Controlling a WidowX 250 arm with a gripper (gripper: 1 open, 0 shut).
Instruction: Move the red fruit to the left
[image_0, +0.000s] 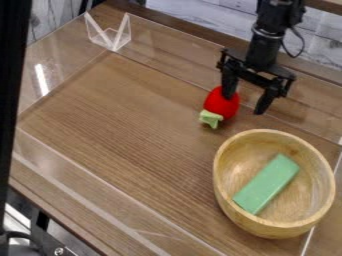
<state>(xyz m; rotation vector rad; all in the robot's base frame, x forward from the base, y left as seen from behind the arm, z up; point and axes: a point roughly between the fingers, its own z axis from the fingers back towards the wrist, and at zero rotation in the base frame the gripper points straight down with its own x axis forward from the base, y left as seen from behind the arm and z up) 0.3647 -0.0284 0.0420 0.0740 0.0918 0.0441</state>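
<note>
Just one red fruit (219, 103), one bowl (235, 150).

My wood-grain bench (120, 120), bordered by clear acrylic walls (40, 70). Resting directly on it: the red fruit (219, 103), green stem end toward the camera, and, near it, a wooden bowl (321, 205) at lower right.

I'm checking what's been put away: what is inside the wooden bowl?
A flat green block lies inside the wooden bowl, slanted along its floor. Nothing else shows there; the part of the bowl's floor under the block is hidden.
</note>
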